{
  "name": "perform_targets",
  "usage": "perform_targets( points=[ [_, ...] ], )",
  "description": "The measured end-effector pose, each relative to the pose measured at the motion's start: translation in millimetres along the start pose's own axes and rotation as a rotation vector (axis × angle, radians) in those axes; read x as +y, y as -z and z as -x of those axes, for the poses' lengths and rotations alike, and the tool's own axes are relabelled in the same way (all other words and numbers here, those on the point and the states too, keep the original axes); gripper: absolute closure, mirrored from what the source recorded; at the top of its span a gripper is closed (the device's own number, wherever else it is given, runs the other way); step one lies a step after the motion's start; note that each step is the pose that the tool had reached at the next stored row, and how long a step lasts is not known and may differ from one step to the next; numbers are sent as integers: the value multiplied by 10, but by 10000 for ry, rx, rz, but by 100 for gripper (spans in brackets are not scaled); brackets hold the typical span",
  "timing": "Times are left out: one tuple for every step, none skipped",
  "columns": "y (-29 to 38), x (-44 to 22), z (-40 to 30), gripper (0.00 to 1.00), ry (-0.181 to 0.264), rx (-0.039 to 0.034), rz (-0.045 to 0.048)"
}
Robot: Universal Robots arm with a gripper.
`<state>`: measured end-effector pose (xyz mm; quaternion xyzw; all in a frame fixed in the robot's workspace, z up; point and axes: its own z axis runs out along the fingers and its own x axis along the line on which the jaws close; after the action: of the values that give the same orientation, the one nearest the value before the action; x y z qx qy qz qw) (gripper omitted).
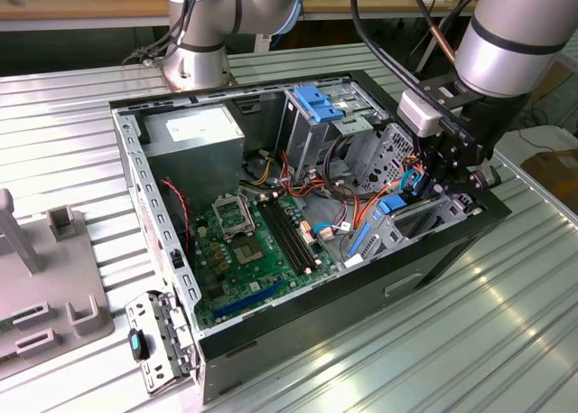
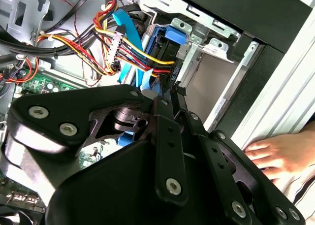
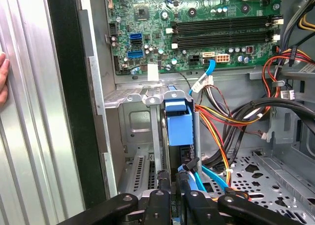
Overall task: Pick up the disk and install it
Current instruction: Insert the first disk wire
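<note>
Exterior view: gripper (image 1: pixel 423 189) low inside the computer case (image 1: pixel 298 327).
It pinches the disk (image 3: pixel 179 126), which stands on edge in the drive bay (image 3: pixel 135 121).

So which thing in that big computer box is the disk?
Find the open black computer case on the ribbed metal table. Go to its end at the exterior view's right, close by the robot's claw. The disk is the flat dark slab with bright blue side rails, not the thin blue cable nearby.
</note>
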<state>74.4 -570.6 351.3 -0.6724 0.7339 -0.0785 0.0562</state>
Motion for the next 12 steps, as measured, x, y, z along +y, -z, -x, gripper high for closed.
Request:
perform_targets(
  points=[
    [1,0,-1,82,7,37,-3],
    [1,0,0,82,18,93,-8],
    [0,0,-1,82,28,144,-13],
    [2,0,0,82,40,210,-19],
    [2,3,0,82,52,282,-30],
    [0,3,0,82,55,290,-35],
    [-11,5,2,82,62,139,-45],
    [-14,6,3,82,58,3,-49],
    [-14,7,4,82,39,-111,-47],
    [-18,7,10,82,39,-141,-49],
    [-24,9,29,82,67,-146,-51],
    [-31,14,51,82,85,-152,-51]
  ],
)
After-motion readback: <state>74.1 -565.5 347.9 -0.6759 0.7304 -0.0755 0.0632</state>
